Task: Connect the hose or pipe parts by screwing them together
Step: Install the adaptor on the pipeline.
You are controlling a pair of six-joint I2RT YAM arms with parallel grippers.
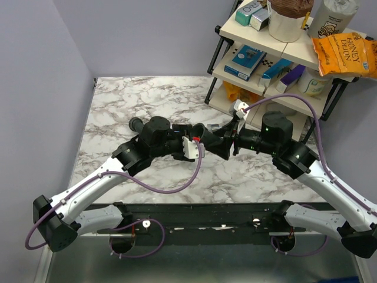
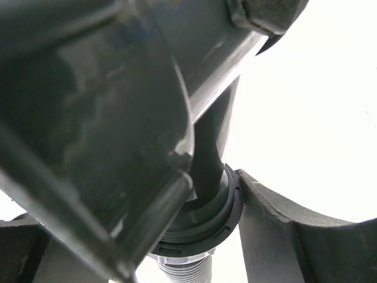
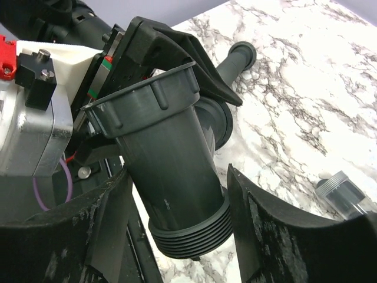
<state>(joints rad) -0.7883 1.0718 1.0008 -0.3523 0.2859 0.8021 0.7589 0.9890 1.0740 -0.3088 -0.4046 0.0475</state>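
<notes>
Where it ends, the dark-grey fitting [image 3: 177, 177] is threaded.

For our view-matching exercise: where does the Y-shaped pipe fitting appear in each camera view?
Top view: fitting near centre.
Left wrist: fitting fills the left.
Right wrist: fitting at centre, threads downward.
Shared landmark: the dark fitting itself.
</notes>
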